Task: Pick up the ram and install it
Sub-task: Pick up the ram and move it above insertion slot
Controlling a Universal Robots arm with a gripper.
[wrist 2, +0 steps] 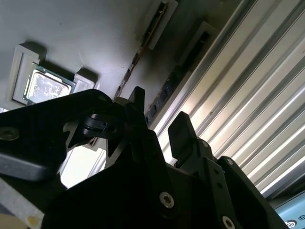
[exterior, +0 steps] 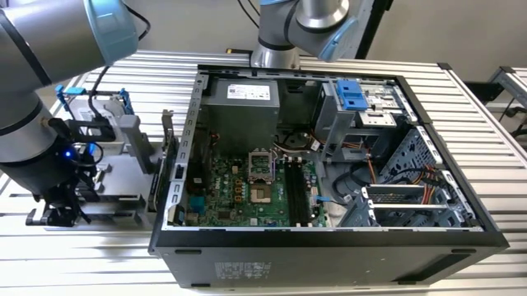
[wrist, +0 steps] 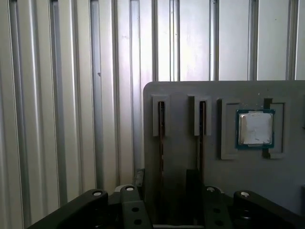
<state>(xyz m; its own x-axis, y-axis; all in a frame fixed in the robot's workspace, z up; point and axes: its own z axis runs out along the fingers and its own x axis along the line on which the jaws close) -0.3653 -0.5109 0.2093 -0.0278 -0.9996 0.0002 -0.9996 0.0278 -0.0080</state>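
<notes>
The ram is a thin stick seen edge-on, standing in a narrow slot of a grey holder plate. In the second wrist view the ram shows as a thin brownish line running toward the fingertips. My gripper is open low over the plate, one black finger on each side of that slot's line and a gap between them. In the exterior view the gripper hangs at the left over the holder, well away from the green motherboard.
A second stick stands in the neighbouring slot, and a processor chip lies in a pocket of the same plate. The open computer case lies on the ribbed metal table. A second arm's base stands behind the case.
</notes>
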